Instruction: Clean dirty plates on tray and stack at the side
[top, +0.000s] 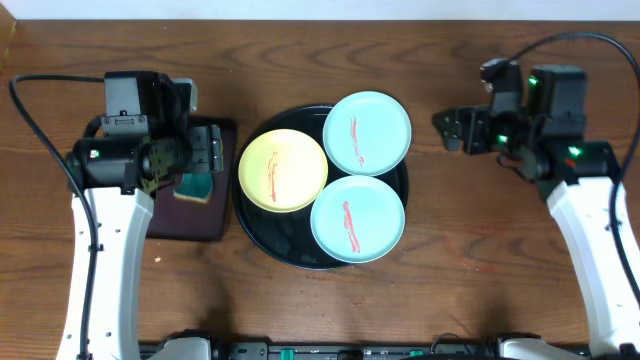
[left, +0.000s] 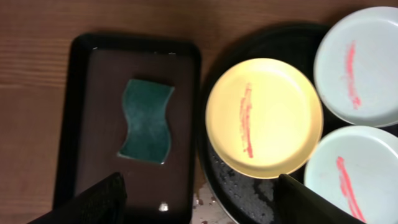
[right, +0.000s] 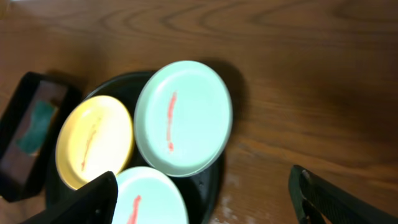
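Lower mint plate (left: 357, 177) partly beyond frame edge

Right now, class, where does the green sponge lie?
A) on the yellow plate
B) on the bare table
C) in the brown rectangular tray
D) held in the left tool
C: the green sponge lies flat on the floor of the brown rectangular tray, inside its rim, with nothing gripping it.

I get even, warm light from overhead, with only soft shadows on the worktop (top: 460, 260). My right wrist view is blurry and dim toward its corners. In the left wrist view, speckled glare shows on the black tray (left: 249, 190).
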